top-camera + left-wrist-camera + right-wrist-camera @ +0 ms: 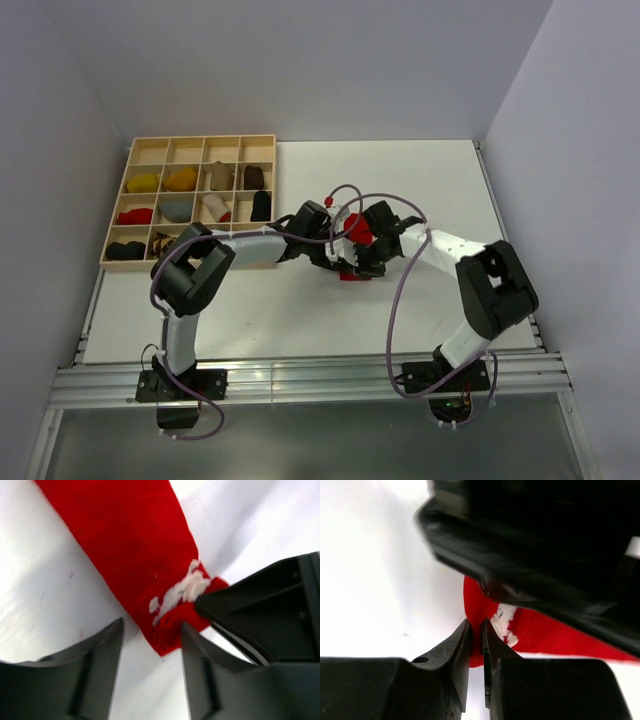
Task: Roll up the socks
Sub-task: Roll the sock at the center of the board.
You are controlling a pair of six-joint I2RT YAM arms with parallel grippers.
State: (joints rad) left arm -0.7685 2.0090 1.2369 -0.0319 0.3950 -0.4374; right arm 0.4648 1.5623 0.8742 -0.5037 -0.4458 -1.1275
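The red sock with white marks lies on the white table, one end folded over. It shows mid-table in the top view, between the two grippers. My right gripper is shut on the folded end of the red sock; its dark body shows in the left wrist view. My left gripper is open, and its fingers straddle that same end without closing on it. In the top view my left gripper and right gripper meet over the sock. Plain black bundles and a patterned one are visible in the wooden tray.
A wooden compartment tray stands at the back left, holding small bundles: yellow, orange, grey, red, dark ones. Grey walls close in on the left, back and right. Cables loop above the arms.
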